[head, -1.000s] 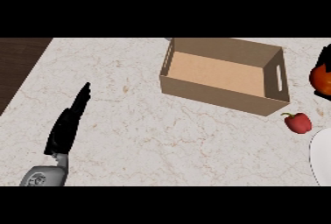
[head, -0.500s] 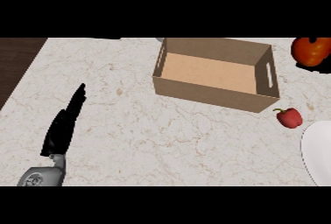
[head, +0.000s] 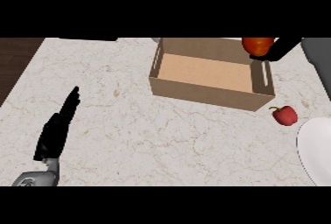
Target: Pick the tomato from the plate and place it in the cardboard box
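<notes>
The red-orange tomato (head: 258,45) hangs over the far right corner of the open cardboard box (head: 213,89), above its right wall. My right hand (head: 282,48) comes in from the upper right and is curled on the tomato; only part of the hand shows. The white plate (head: 317,151) lies at the right edge, cut off by the frame, with nothing visible on it. My left hand (head: 57,130) rests open on the counter at the lower left, fingers straight and pointing away, far from the box.
A small red bell pepper (head: 284,115) lies on the marble counter between the box's near right corner and the plate. A dark strip of wood (head: 16,61) borders the counter at the upper left.
My right hand has carried the tomato leftward, from beside the box to above its far right corner. The left hand has not moved.
</notes>
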You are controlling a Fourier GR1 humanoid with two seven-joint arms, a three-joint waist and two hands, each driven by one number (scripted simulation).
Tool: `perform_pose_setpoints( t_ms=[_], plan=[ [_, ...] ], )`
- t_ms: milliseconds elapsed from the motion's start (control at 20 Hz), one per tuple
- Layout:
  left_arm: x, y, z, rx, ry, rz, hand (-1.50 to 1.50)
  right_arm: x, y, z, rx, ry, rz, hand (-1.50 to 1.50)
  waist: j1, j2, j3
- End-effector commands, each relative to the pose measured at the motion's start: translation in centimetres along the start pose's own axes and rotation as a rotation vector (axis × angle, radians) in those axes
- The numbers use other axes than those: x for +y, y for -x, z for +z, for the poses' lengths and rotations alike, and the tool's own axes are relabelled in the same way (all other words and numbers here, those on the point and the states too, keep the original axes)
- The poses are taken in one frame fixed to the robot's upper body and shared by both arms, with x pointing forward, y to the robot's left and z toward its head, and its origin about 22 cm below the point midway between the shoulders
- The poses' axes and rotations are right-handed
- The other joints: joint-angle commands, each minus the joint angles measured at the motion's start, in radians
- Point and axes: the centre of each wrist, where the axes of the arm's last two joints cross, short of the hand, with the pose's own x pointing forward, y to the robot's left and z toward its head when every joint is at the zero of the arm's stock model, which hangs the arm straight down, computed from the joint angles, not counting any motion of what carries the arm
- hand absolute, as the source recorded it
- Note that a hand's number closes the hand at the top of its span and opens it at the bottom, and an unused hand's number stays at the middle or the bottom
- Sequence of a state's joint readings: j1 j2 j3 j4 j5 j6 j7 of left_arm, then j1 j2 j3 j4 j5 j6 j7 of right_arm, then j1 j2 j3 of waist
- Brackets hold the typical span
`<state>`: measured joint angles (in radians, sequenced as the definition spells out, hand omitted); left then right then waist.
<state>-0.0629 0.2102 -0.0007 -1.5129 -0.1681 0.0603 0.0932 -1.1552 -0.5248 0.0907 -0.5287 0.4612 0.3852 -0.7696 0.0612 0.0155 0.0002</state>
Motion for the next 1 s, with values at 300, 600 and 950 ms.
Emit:
perform_pose_setpoints(
  t_ms=[300, 600, 950],
  plan=[
    [0.9, 0.8, 0.1, -0.001, -0.022, -0.008, 0.00, 8.7, -1.1, -7.1, -0.005, -0.194, -0.007, 1.50, -0.016, 0.000, 0.000],
    [-0.7, 0.3, 0.8, -0.010, -0.034, -0.003, 0.00, 11.4, 0.0, -6.9, 0.133, -0.249, -0.065, -1.50, -0.010, 0.000, 0.000],
    [-0.6, 0.6, 1.2, 0.011, -0.011, 0.004, 0.00, 14.3, -0.4, -8.0, 0.105, -0.187, -0.176, -1.50, -0.006, 0.004, 0.000]
  ],
)
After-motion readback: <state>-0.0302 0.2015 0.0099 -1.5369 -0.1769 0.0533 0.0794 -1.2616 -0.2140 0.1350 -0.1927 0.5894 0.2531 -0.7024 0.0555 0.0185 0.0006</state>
